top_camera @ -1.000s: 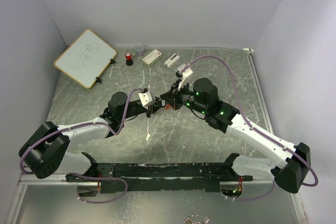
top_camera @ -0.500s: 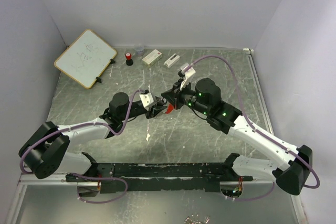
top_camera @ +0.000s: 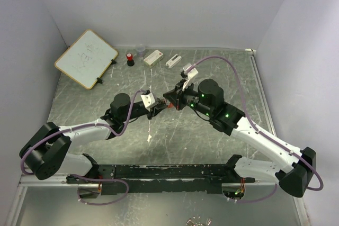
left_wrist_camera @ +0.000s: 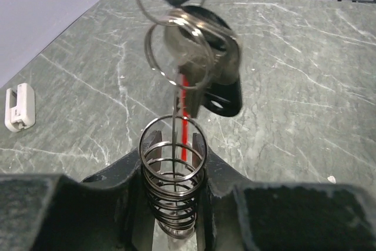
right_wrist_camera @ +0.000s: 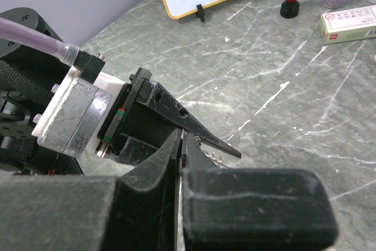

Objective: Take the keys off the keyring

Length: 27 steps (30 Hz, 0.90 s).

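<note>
R gripper (right_wrist_camera: 181,145) was clamped shut on the keyring (top_camera: 169,106), pinching its thin split rings (left_wrist_camera: 176,51) so the bunch hung clear of the surface over mid-table. L gripper (left_wrist_camera: 174,171) faced it from the other side w/ jaws a narrow way apart and the keyring's wire coil (left_wrist_camera: 171,189) sitting btwn them; whether they actually squeezed the coil couldn't be told. One silver key (left_wrist_camera: 220,57) w/ a black head (left_wrist_camera: 222,97) hung on the rings, and a thin red piece (left_wrist_camera: 187,116), prob. the clip, showed through the coil. Judging by that, no key was off yet. Farther out, the grey marbled table (top_camera: 90,104) carried a small whiteboard (top_camera: 86,58), a red-handled black stamp (top_camera: 130,59), a white box (top_camera: 153,56) and a white clip-like piece (top_camera: 173,61) along its far edge, all well apart from the work. Likely trouble: R held only thin wire, so a tug or twist from L could drag the rings out of the pinch & drop the bunch onto the table. If L's hold on the coil was loose, it could slip off & leave the bunch swinging; if tight, pulling the grippers apart would prob. stretch the coil rather than free the key.
</note>
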Each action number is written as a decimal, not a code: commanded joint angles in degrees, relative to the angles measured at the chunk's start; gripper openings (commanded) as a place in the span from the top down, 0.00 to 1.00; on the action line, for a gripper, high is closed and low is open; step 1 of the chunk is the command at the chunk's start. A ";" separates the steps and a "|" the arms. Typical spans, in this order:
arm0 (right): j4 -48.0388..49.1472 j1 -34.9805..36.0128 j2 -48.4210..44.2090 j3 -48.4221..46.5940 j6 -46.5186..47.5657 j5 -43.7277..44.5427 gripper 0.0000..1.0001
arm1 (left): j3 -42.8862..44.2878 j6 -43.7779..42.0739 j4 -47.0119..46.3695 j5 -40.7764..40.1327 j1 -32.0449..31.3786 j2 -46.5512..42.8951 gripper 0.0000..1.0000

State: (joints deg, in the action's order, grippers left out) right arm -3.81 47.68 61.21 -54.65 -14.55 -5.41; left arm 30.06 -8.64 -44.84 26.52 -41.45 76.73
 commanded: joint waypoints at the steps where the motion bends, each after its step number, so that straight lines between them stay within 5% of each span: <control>1: 1.69 0.37 -2.57 -0.20 -0.63 1.00 1.00 | 2.45 -2.26 3.28 -5.70 -0.23 -1.13 0.93; 13: 2.80 0.40 -5.89 5.71 -0.55 1.38 1.00 | 13.99 -16.01 25.90 -22.56 -0.47 -5.70 0.93; 19: 9.64 0.58 -8.91 11.56 1.04 1.59 0.83 | 16.31 -18.68 30.14 -26.36 -0.96 -8.79 0.93; 27: 19.33 0.80 -10.38 17.66 3.57 -0.34 0.76 | 18.89 -19.41 33.24 -26.38 -2.41 -11.94 0.93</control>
State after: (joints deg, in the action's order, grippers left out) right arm 7.53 48.03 52.07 -39.62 -12.99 -3.99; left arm 45.65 -26.72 -12.95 1.54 -42.78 67.18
